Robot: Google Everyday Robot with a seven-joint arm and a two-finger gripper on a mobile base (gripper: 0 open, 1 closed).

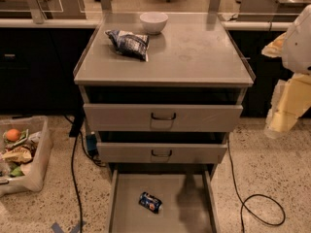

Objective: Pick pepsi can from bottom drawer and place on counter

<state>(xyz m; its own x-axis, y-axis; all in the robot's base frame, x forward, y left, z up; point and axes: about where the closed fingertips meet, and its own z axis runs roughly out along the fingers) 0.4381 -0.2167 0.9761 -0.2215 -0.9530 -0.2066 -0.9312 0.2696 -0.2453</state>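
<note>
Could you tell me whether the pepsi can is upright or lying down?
Lying on its side: the pepsi can rests lengthwise on the bottom drawer floor. The gripper hangs at the view's right edge.

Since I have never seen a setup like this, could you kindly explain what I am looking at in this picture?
This is one camera view, looking down at the front of a grey metal drawer cabinet. Where the camera is mounted is not recorded. The pale shape at the right edge is the robot's arm. Its yellowish gripper hangs beside the cabinet, well above the bottom drawer, and nothing appears to be held in it. On the counter, which is the cabinet's flat top, lie a white bowl and a blue-white snack bag. The bottom drawer is pulled out, and a pepsi can lies on its side on the drawer floor. A plastic bin of food stands on the floor at left.
</note>
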